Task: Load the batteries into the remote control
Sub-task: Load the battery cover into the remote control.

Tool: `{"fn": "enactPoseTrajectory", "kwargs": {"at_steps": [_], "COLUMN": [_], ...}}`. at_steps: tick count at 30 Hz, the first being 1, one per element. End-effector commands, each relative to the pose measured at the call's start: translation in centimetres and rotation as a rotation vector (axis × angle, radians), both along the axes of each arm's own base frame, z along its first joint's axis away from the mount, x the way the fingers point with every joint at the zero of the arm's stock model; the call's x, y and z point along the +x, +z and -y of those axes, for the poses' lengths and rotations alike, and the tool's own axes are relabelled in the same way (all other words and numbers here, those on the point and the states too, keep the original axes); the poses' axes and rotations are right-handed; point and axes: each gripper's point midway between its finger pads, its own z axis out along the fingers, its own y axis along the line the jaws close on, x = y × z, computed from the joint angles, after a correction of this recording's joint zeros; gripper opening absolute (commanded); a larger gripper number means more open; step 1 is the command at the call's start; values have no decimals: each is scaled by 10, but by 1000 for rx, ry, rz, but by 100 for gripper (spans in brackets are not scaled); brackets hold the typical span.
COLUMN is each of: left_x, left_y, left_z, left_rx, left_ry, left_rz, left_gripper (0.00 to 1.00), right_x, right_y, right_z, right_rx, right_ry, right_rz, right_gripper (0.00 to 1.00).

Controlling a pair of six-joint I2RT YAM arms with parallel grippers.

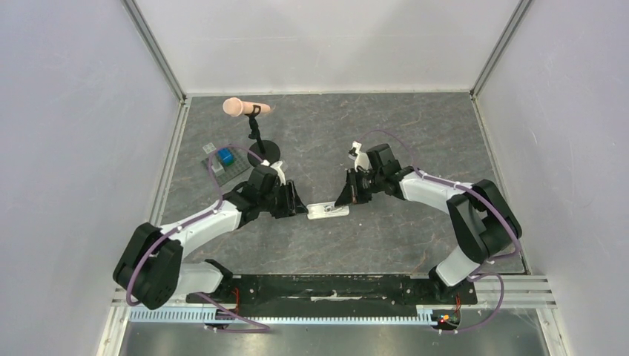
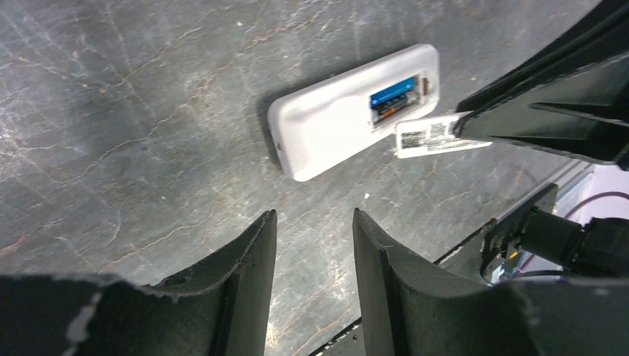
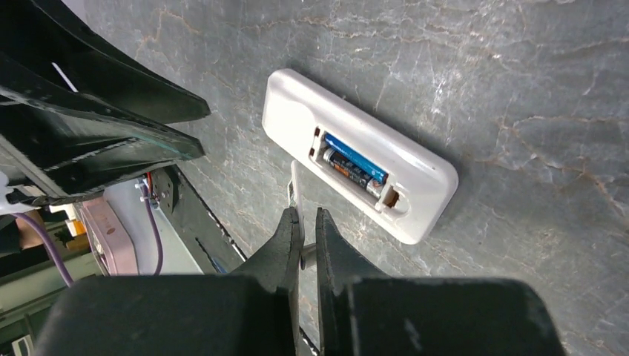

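The top cam hangs high behind the arm bases, looking down at the whole table with the remote control (image 1: pixel 328 211) near its middle. Both wrist cams sit close over that remote (image 2: pixel 354 111) (image 3: pixel 359 164), aimed at it from opposite ends, so all three share it.

The white remote control (image 3: pixel 356 165) lies face down on the grey table between the two arms, its battery compartment uncovered. The two batteries, one blue (image 3: pixel 354 156) and one dark (image 3: pixel 354 173), sit side by side inside it.
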Motion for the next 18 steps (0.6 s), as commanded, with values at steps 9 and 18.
{"fn": "enactPoseTrajectory", "kwargs": {"at_steps": [9,18], "left_x": [19,23], "left_y": [-19,-24], "left_z": [3,10], "left_rx": [36,34], "left_ry": [-1,-19], "left_rz": [26,7], "left_gripper": [48,48], "right_x": [23,26], "right_y": [-6,-13], "right_z": [-10,-12], "right_rx": [-24,-29], "right_ry": [-4,-13], "right_rz": [27,4], "right_gripper": [0,0]}}
